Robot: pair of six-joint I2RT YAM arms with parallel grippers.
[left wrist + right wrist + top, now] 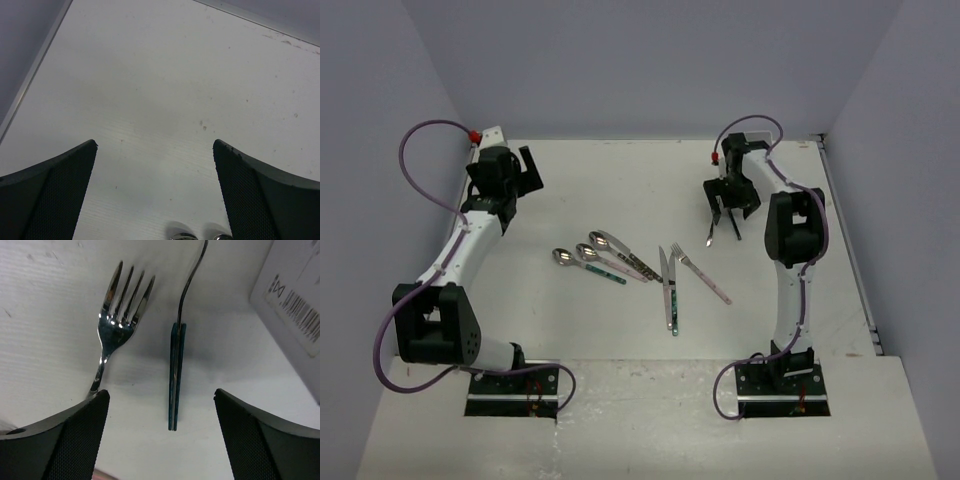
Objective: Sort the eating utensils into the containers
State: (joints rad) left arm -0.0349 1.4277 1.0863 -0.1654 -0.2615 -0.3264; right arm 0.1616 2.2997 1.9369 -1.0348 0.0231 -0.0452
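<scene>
Gaping over matte tabletop (165, 65): left claw (155, 143), right claw (161, 392).
Straddling slim teal handle (176, 375) beside glossy fork (117, 322), barcoded white box (295, 310).

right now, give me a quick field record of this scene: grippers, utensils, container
left gripper: open, empty
right gripper: open, straddling teal-handled utensil, not gripping
fork: on table beside that utensil
table centre: three spoons, three knives, another fork
container: possibly the white barcoded box at right wrist view's edge
</scene>
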